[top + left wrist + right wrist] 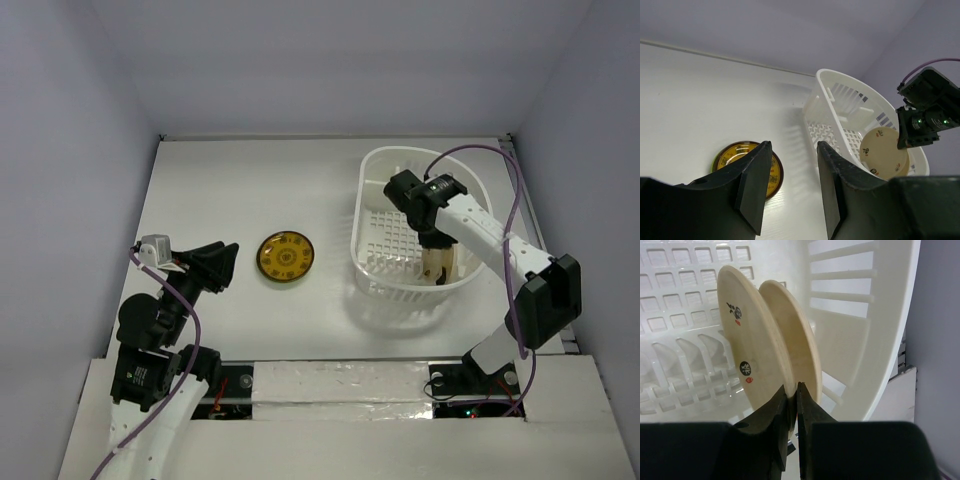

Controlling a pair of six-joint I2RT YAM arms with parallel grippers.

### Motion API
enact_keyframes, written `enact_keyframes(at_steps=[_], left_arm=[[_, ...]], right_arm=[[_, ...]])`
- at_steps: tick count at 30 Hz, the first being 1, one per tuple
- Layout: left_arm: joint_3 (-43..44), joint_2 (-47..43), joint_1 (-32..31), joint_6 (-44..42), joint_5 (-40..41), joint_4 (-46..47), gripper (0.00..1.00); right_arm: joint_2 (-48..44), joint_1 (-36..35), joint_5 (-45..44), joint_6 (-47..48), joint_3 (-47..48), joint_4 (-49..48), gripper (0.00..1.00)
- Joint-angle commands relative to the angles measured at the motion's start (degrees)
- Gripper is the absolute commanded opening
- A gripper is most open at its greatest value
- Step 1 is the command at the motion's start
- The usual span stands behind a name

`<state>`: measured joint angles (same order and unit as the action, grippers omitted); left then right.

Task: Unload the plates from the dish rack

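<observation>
One plate out, two cream plates (747,340) left standing in the rack (372,190).
Inside the rack, the right end effector (792,405) clamps one cream plate's rim. The gold plate (286,256) lies on the bench (220,190) left of the rack, and the left end effector (792,155) is open beside it.

The rack (880,315) is white moulded plastic, smooth with a soft sheen, thin enough to glow where light comes through. The marked plate (747,340) and plain plate (797,345) in it are cream, smooth and matt. The golden plate (286,256) to the left is glossy. The table (220,190) is matt white. The left fingers (754,185) are matt black plastic. Near-edge tape (340,385) is shiny, crinkled foil.
</observation>
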<state>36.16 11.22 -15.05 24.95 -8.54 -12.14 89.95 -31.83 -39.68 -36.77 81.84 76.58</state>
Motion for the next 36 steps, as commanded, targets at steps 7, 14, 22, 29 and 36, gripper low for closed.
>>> enact_keyframes(at_steps=[7, 14, 22, 29, 36], left_arm=[[1.3, -0.4, -0.3, -0.6, -0.9, 3.1, 0.38], [1.2, 0.1, -0.3, -0.7, -1.0, 3.3, 0.38], [1.1, 0.6, -0.3, -0.5, -0.6, 3.2, 0.38], [1.1, 0.9, -0.3, -0.4, -0.2, 3.0, 0.38], [1.3, 0.8, -0.3, -0.2, 1.7, 2.4, 0.38]], right_arm=[[0.0, -0.9, -3.6, -0.3, 5.4, 3.2, 0.00], [-4.8, -0.9, -6.5, -0.2, 9.6, 3.2, 0.00], [-9.1, -2.5, -8.0, -1.6, 16.6, 2.6, 0.00], [-12.3, -12.9, 6.7, 2.9, 14.3, -22.3, 0.00], [-7.3, -15.4, 23.8, 0.7, 4.8, -47.0, 0.00]])
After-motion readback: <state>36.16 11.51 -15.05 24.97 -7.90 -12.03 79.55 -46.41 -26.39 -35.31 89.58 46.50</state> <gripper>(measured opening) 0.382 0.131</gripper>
